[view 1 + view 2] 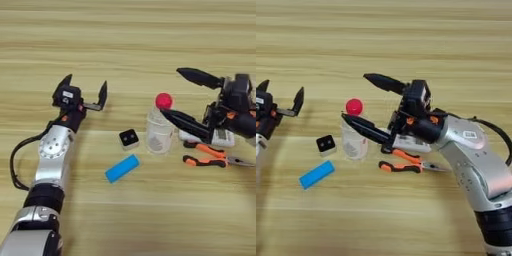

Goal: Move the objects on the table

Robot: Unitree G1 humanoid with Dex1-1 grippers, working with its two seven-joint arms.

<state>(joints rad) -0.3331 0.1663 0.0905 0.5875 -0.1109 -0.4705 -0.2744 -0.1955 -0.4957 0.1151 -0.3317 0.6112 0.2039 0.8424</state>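
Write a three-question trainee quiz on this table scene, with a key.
1. True or false: the right gripper is shut on the bottle.
2. Which thing lies nearest the blue block? A) the pliers B) the black cube C) the left gripper
3. Fill in: the bottle's cap is ____ in colour.

Key: 1 false, its fingers are spread wide beside the bottle; 2 B; 3 red.

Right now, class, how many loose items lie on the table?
5: bottle, cube left of it, blue block in front, pliers right, white device under the right claw.
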